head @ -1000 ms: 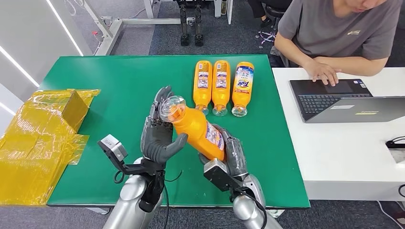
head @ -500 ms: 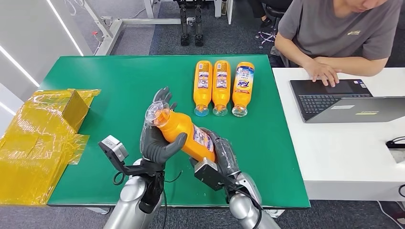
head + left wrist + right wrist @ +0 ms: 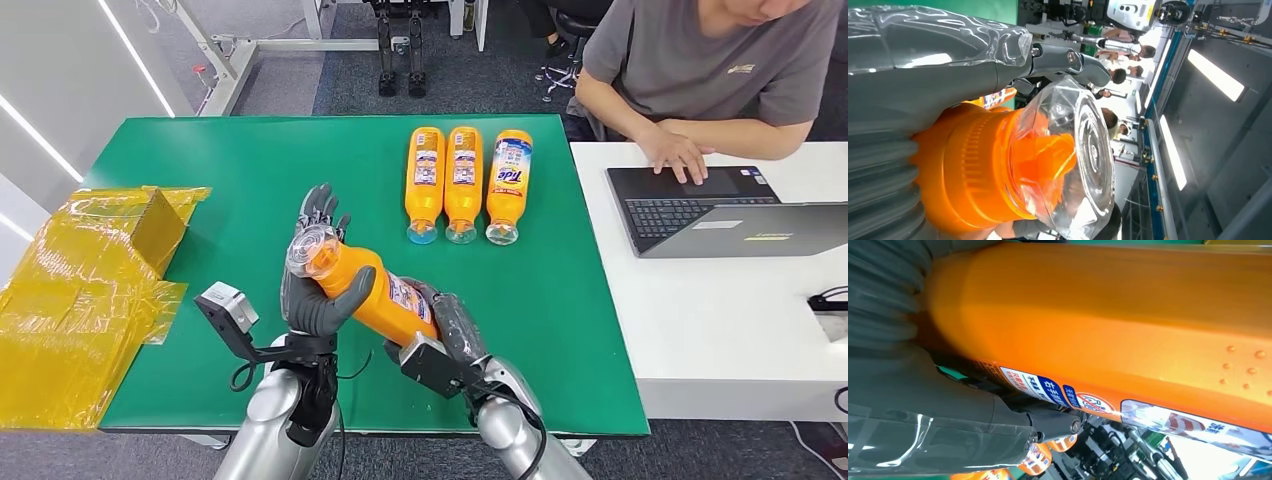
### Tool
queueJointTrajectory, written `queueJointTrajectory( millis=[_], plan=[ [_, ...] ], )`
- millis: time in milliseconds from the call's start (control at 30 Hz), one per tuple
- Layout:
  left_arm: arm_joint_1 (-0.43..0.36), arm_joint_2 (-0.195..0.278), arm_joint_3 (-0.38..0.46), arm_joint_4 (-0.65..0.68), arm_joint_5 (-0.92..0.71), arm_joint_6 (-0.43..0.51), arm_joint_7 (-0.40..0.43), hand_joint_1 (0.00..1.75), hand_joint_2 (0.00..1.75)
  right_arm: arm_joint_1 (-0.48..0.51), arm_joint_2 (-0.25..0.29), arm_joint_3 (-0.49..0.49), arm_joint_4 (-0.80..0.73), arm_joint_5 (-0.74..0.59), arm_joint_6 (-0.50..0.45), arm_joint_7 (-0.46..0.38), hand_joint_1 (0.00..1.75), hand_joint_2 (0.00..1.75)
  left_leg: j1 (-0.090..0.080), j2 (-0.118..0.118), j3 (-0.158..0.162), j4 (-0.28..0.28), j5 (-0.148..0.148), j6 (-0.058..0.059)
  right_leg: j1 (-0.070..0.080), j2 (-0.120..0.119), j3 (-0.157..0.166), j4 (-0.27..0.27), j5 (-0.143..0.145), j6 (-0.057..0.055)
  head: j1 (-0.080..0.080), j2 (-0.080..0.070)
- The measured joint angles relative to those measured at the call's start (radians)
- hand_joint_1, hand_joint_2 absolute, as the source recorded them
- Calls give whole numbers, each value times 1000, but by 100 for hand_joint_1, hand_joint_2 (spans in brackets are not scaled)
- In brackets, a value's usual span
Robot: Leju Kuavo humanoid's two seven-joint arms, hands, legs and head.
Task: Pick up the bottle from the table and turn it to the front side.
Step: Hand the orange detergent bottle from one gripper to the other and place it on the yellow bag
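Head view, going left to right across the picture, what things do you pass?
Yellow wrapped box → left hand → held bottle → right hand → three bottles in a row → laptop.

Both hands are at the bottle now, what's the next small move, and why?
Probably let the left hand take the grip near the cap so the right hand can roll the bottle. It hangs tilted above the green table, held at its base by the right hand, and the small-print back label faces up, not the front.

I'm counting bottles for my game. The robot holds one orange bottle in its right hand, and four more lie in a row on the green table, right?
Not quite: the head view shows three bottles in the row, not four. The rest holds: the right robot hand holds one orange bottle over the green table.
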Motion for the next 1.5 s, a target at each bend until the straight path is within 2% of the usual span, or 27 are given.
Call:
queueJointTrajectory(
  millis=[67, 100, 200, 233, 733, 1100, 1267, 1400, 1500],
  plan=[
    [6, 1, 4, -2, -3, 13, 0, 0, 175, -7, 0, 7, 12, -2, 12, 2, 175, 175, 0, 0, 0, 0, 0, 0, 0, 0, 0, 0, 0, 0, 0, 0],
    [11, 1, 6, -5, -6, 19, 0, 38, 175, -9, 0, 10, 17, -2, 17, 3, 175, 175, 0, 0, 0, 0, 0, 0, 0, 0, 0, 0, 0, 0, 0, 0],
    [23, 1, 11, -15, -14, 29, 0, 169, 175, -14, 0, 17, 30, -3, 23, 5, 175, 175, 0, 0, 0, 0, 0, 0, 0, 0, 0, 0, 0, 0, 0, 0],
    [26, 1, 13, -19, -17, 33, 0, 175, 175, -16, 1, 19, 34, -3, 23, 5, 175, 175, 0, 0, 0, 0, 0, 0, 0, 0, 0, 0, 0, 0, 0, 0],
    [41, 4, 15, -66, -44, 44, 0, 175, 175, -27, 7, 26, 61, -6, 12, 6, 175, 175, 0, 0, 0, 0, 0, 0, 0, 0, 0, 0, 0, 0, 0, 0],
    [38, 6, 15, -79, -52, 33, -3, 175, 175, -38, 9, 28, 45, 39, -94, 8, 175, 175, 0, 0, 0, 0, 0, 0, 0, 0, 0, 0, 0, 0, 0, 0],
    [27, 3, 15, -80, -49, 30, -3, 175, 175, -46, 9, 27, 31, 45, -106, 16, 171, 175, 0, 0, 0, 0, 0, 0, 0, 0, 0, 0, 0, 0, 0, 0],
    [24, 1, 15, -80, -46, 28, -5, 175, 175, -47, 9, 25, 25, 42, -122, 10, 2, 175, 0, 0, 0, 0, 0, 0, 0, 0, 0, 0, 0, 0, 0, 0],
    [18, 0, 16, -80, -37, 19, -7, 175, 175, -48, 14, 19, 14, 13, -144, -11, 0, 175, 0, 0, 0, 0, 0, 0, 0, 0, 0, 0, 0, 0, 0, 0]
  ],
)
